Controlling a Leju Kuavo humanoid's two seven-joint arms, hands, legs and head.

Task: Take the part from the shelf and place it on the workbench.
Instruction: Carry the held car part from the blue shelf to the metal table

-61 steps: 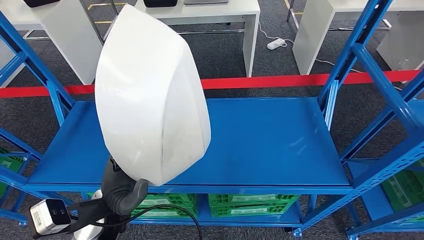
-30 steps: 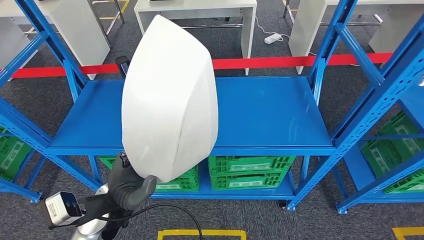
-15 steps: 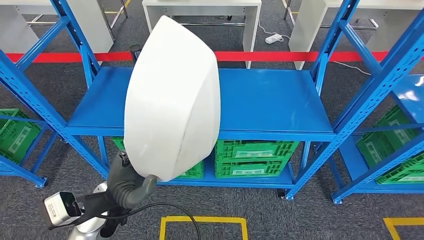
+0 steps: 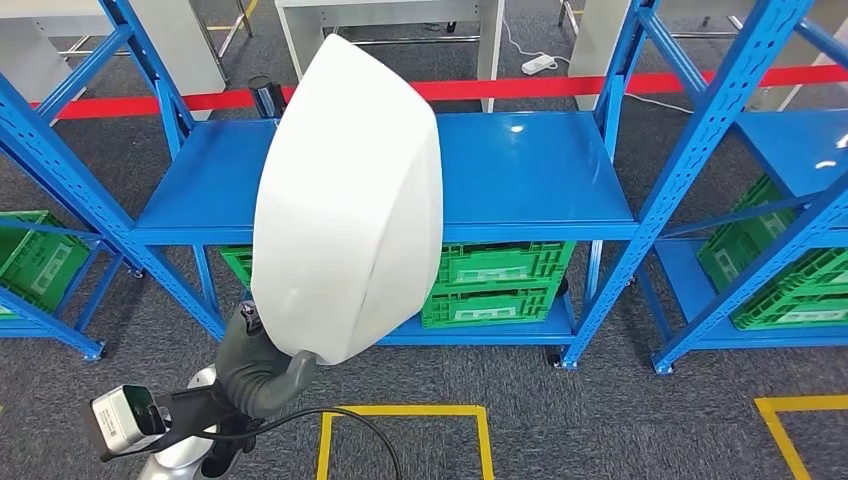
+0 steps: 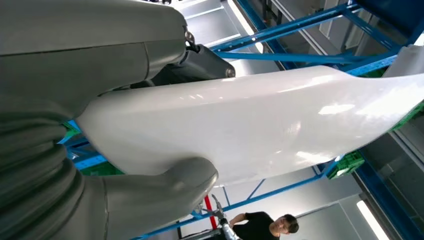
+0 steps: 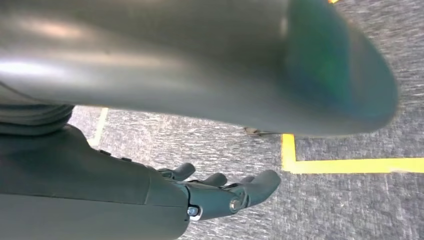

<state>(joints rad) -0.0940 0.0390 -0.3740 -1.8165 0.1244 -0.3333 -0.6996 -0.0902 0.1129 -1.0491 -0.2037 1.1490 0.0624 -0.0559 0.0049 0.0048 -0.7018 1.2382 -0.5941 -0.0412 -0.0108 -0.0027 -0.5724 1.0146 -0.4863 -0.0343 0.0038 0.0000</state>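
A large white curved shell part (image 4: 345, 200) stands upright in front of the blue shelf (image 4: 520, 190) in the head view. My left hand (image 4: 258, 372) grips its lower edge, thumb hooked under the rim. The left wrist view shows the same part (image 5: 260, 130) as a glossy white surface clamped between my thumb and fingers (image 5: 150, 195). My right hand (image 6: 220, 192) hangs over grey carpet with its fingers apart and nothing in them.
Green crates (image 4: 495, 280) sit on the lower shelf level. More blue racks (image 4: 730, 130) stand to the right and left. Yellow floor tape (image 4: 400, 412) marks the carpet in front. White tables (image 4: 390, 15) stand beyond a red line. A person (image 5: 265, 229) appears in the left wrist view.
The whole scene has shifted: the camera has drawn back from the shelf, which now lies farther off with more floor showing. The white part stays held in my left hand.
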